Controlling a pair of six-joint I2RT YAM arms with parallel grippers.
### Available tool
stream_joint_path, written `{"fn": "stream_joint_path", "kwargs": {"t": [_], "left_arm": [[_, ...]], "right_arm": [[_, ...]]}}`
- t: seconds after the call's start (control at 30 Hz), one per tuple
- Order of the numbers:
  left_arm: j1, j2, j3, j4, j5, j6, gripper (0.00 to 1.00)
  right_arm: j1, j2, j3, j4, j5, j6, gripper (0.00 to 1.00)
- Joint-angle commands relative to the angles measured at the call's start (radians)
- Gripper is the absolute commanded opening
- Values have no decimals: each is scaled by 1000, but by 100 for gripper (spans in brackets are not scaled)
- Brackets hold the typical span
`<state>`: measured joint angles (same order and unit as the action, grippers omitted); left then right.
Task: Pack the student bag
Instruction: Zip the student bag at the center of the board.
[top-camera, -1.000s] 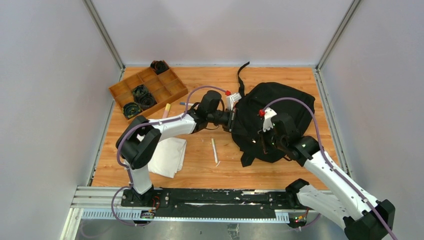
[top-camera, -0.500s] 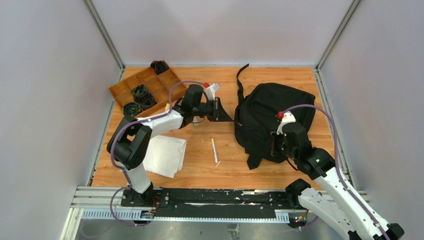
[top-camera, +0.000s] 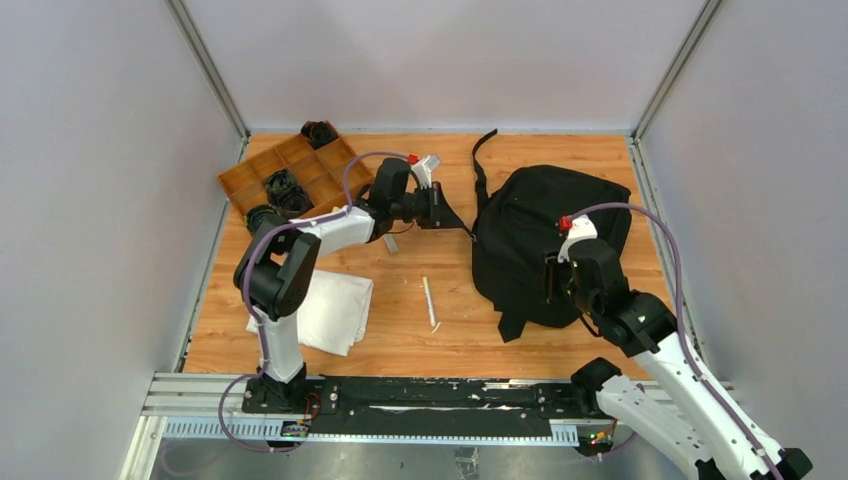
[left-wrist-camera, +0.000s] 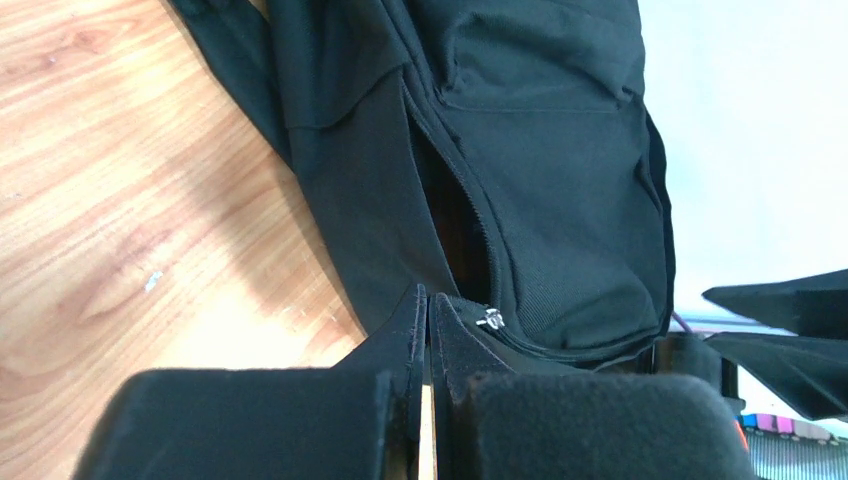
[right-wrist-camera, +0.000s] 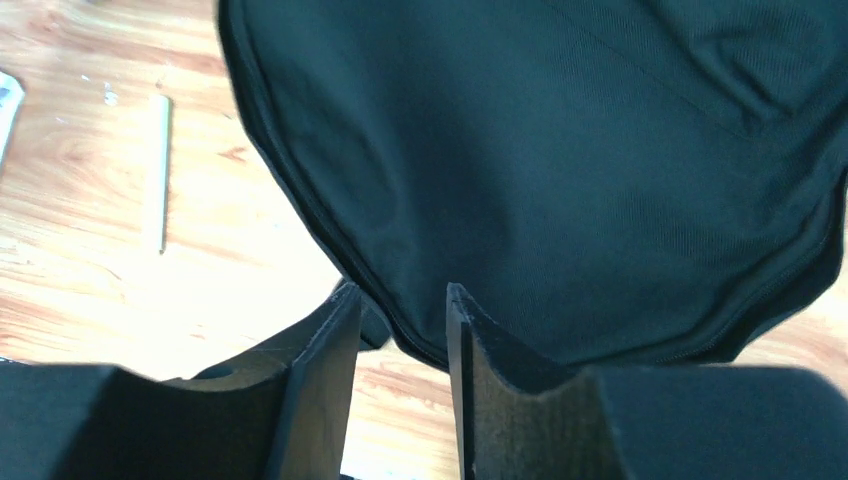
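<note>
The student bag lies right of centre on the table — left end effector clamped on it, right end effector apart.

From the top view we see the left end effector gripping the zipper pull at the bag's left edge, the right one over the bag's lower part, a wooden tray at upper left and a white cloth at lower left. In the left wrist view the fingers press together at the bottom, with bag fabric filling the centre. In the right wrist view we find the fingers standing apart at the bottom — the bag's rim lies just beyond them, a white stick at left.
</note>
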<state>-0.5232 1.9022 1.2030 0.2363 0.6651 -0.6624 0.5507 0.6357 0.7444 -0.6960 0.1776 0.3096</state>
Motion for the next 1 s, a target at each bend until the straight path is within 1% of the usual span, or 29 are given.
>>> {"fn": "stream_joint_path", "kwargs": {"t": [0.0, 0.03, 0.07, 0.1, 0.13, 0.17, 0.23, 0.33, 0.47, 0.5, 0.53, 0.6, 0.63, 0.67, 0.7, 0.73, 0.77, 0.83, 0.97], "left_arm": [[-30, -82, -37, 29, -20, 29, 0], [-33, -88, -40, 29, -18, 27, 0], [-34, -90, -42, 29, -12, 25, 0], [-34, -92, -44, 30, -9, 25, 0], [-34, -91, -45, 31, -9, 26, 0], [-34, -91, -46, 30, -7, 24, 0], [-34, -90, -45, 30, 1, 23, 0], [-34, -93, -46, 31, 11, 21, 0], [-34, -98, -48, 31, 17, 26, 0], [-34, -98, -48, 31, 19, 27, 0], [-33, -100, -48, 31, 19, 27, 0], [-31, -100, -48, 31, 18, 28, 0], [-32, -99, -46, 31, 19, 29, 0], [-31, -98, -45, 31, 19, 28, 0], [-31, -97, -43, 31, 19, 29, 0], [-29, -97, -40, 32, 20, 29, 0], [-29, -95, -37, 31, 21, 29, 0], [-27, -94, -32, 31, 16, 25, 0], [-26, -81, -15, 31, -17, 15, 0]], "right_arm": [[55, 63, 88, 94, -58, -75, 42], [109, 82, 96, 132, -30, -96, 50], [174, 103, 96, 178, 30, -121, 52], [237, 131, 92, 224, 97, -157, 57], [297, 168, 88, 264, 155, -187, 72], [340, 218, 92, 290, 205, -208, 74], [380, 324, 120, 310, 250, -222, 75], [390, 460, 158, 318, 313, -234, 75], [389, 574, 159, 381, 354, -304, 71], [388, 594, 159, 392, 357, -305, 69], [388, 615, 154, 403, 357, -328, 65], [387, 652, 148, 415, 352, -339, 54], [387, 669, 146, 417, 353, -333, 46], [385, 683, 141, 419, 358, -328, 37], [383, 693, 135, 418, 363, -319, 26], [382, 698, 130, 412, 374, -304, 10], [381, 696, 123, 405, 386, -280, 1], [383, 667, 106, 374, 389, -239, 0], [382, 523, 30, 301, 340, -129, 0]]}}
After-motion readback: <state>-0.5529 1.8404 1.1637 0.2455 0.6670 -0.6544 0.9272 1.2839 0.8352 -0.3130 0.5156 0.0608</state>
